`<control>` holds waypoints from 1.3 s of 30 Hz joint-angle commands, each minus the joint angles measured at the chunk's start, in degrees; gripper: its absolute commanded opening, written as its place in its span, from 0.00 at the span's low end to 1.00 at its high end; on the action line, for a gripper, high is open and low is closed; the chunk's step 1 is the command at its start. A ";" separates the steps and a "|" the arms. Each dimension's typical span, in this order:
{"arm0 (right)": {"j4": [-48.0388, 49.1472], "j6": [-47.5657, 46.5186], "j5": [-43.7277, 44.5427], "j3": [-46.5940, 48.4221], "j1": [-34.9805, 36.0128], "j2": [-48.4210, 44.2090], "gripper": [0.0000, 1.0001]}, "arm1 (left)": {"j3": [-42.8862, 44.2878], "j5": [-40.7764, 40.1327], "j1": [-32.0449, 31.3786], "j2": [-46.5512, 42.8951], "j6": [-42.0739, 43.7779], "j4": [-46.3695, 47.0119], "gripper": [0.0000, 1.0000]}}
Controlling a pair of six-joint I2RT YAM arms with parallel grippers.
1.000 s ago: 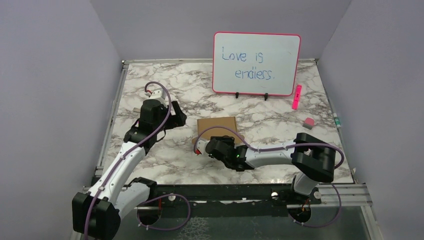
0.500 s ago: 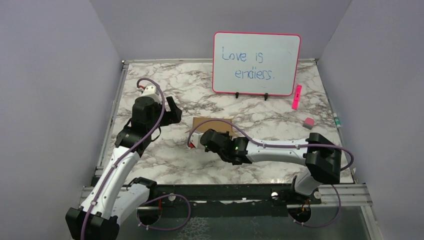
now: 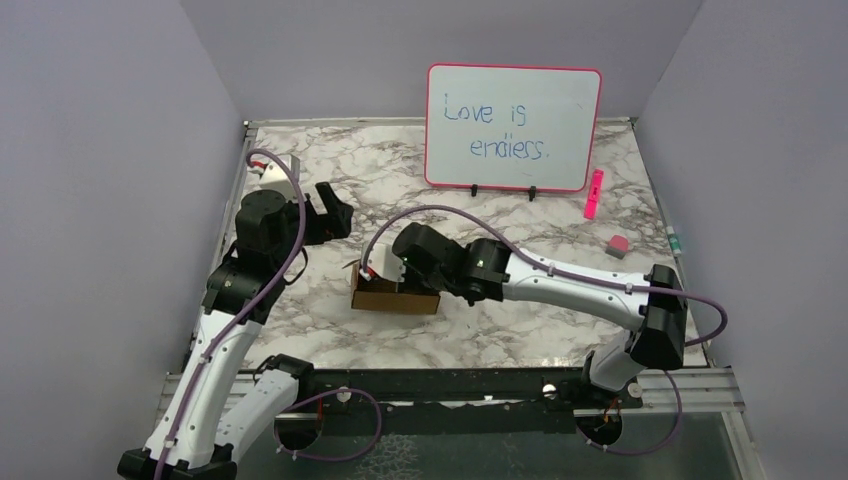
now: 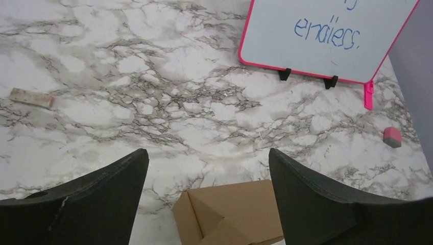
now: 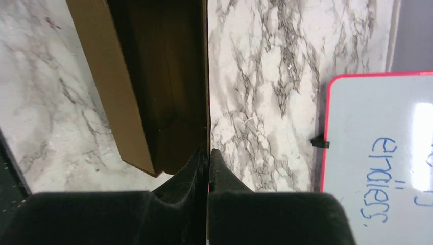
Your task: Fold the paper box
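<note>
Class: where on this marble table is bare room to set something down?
Free: marble between whiteboard and right arm; strip between paper box and near edge. Crowded at the box, pinched by the right tool, left tool nearby.

Bare bench (image 3: 320,335) lies open left of and in front of the paper box (image 3: 400,300), while the right arm (image 3: 570,285) crosses its right side and the whiteboard (image 3: 513,127) blocks the far edge.
</note>
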 commanded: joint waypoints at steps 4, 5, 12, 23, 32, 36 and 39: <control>-14.44 2.18 -15.87 8.07 -6.80 5.47 0.01 | 0.16 -2.17 0.34 -2.14 2.21 -2.78 0.88; -15.01 2.14 -16.21 8.55 -7.27 6.52 0.01 | -0.47 -1.84 0.34 -2.28 1.74 -2.94 0.88; -12.73 3.05 -15.56 7.33 -7.45 9.91 0.01 | -9.46 -0.04 0.34 -4.61 -6.95 -0.47 0.89; -5.40 4.96 -9.84 -1.80 -5.65 7.66 0.07 | -19.37 4.92 0.34 -7.67 -13.73 3.76 0.85; 0.18 1.52 -3.33 -2.58 -6.27 9.93 0.07 | -20.86 4.62 0.34 -8.71 -13.50 3.84 0.80; 1.00 -0.65 -2.47 -2.06 -6.70 10.80 0.08 | -19.18 4.02 0.34 -5.77 -10.64 4.05 0.80; 0.37 -1.06 -2.99 -0.96 -6.71 10.64 0.10 | -18.04 4.19 0.34 -3.98 -7.87 3.98 0.80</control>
